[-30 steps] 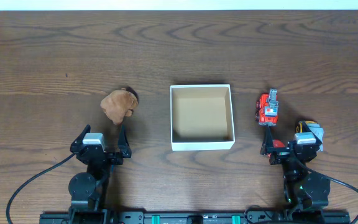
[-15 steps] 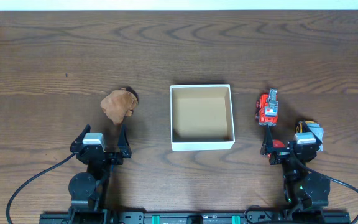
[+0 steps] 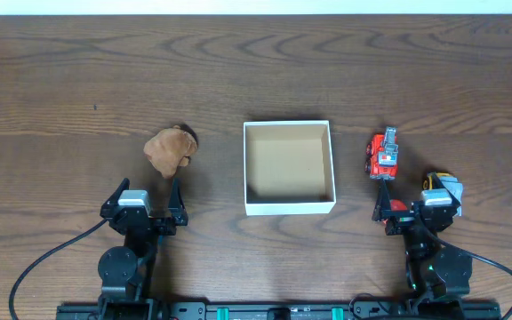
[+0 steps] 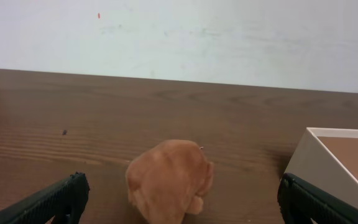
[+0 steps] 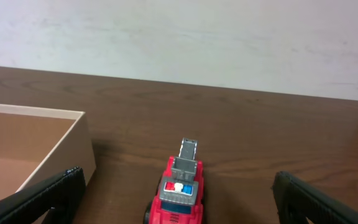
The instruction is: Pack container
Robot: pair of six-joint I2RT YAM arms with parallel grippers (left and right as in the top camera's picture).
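The container (image 3: 289, 207), a square white-walled box with a tan inside, sits empty at the table's middle. A brown plush toy (image 3: 169, 149) lies to its left. A red toy fire truck (image 3: 382, 155) stands to its right. My left gripper (image 3: 144, 197) is open and empty, just in front of the plush. In the left wrist view the plush (image 4: 169, 180) lies between and beyond the open fingers (image 4: 180, 190), with the container (image 4: 328, 162) at the right. My right gripper (image 3: 413, 203) is open and empty in front of the truck. In the right wrist view the truck (image 5: 179, 190) lies between the fingers (image 5: 178, 180), with the container (image 5: 55, 149) at the left.
A small yellow and grey object (image 3: 443, 185) lies just right of my right gripper, partly hidden by it. The dark wooden table (image 3: 256, 71) runs to a white wall at the back.
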